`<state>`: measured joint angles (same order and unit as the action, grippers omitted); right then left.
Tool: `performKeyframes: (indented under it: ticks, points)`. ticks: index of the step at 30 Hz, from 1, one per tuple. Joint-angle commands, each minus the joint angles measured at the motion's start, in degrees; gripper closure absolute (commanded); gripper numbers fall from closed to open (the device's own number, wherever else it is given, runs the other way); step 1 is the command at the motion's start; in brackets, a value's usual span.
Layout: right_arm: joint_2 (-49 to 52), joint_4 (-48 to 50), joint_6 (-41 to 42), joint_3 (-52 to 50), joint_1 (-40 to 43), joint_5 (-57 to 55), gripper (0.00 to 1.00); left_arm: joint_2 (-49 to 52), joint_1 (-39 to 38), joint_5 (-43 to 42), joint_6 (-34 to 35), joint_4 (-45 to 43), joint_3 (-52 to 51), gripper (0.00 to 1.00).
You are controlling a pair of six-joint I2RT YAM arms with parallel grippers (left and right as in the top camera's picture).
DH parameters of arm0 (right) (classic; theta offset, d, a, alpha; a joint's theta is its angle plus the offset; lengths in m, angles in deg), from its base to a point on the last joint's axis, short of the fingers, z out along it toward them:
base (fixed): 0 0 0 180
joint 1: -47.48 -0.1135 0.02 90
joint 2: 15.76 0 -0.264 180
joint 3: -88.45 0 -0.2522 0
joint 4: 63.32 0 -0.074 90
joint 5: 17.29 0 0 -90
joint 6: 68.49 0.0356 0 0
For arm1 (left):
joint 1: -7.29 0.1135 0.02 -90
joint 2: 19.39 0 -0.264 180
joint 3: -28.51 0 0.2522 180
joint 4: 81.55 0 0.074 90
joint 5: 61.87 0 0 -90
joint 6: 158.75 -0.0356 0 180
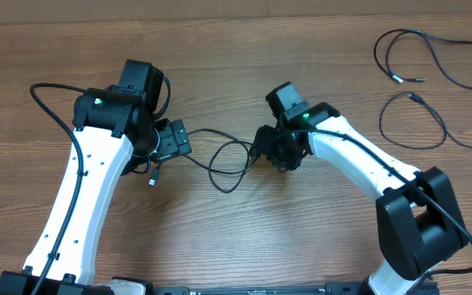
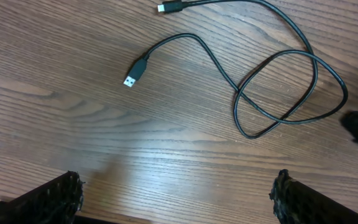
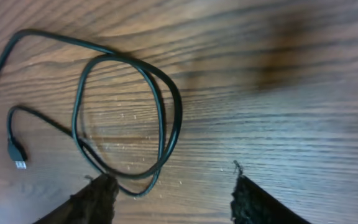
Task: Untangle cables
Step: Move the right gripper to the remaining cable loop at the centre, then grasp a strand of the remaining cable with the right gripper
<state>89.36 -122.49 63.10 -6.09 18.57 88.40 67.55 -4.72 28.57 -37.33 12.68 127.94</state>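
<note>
On the wooden tabletop [image 1: 244, 246] a thin black cable [image 2: 238, 93] lies slack, curled into one loop whose strands cross over each other. One end of it carries a flat USB plug [image 2: 131, 79], lying a little way out from the loop; the other end has a smaller plug [image 2: 169, 7], farther out on the same side. The left gripper [image 1: 173, 141] hangs over that plug end of the cable, released, its fingers [image 2: 61, 199] spread wide with only bare wood between them. The right gripper [image 1: 260, 153] sits at the opposite side of the loop, its fingers [image 3: 98, 199] apart and clamped on nothing; the loop's edge [image 3: 135, 190] runs just beside one fingertip, and whether they touch cannot be told. Two more cables [image 1: 376, 51] [image 1: 382, 121] lie well apart from the looped one, beyond the right gripper, each in loose open curves and not crossing the other.
</note>
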Motion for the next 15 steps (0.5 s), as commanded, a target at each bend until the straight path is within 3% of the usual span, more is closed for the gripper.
performKeyframes:
  ticks: [1, 7, 15]
  points:
    - [1.16, 2.62, 3.3, -1.75, -0.76, 0.07, 0.44, 0.17, -0.39, -0.72, 0.46, -0.11, 1.05, 0.01]
    - [1.31, 6.29, 3.67, -2.12, -3.74, 0.11, 0.5, 0.17, -0.39, -0.74, 0.31, -0.17, 1.05, 0.0]
    - [1.42, 5.7, 11.65, -3.3, -6.56, -8.37, 0.51, 0.17, -0.39, -1.77, 0.28, -0.09, 1.05, 0.0]
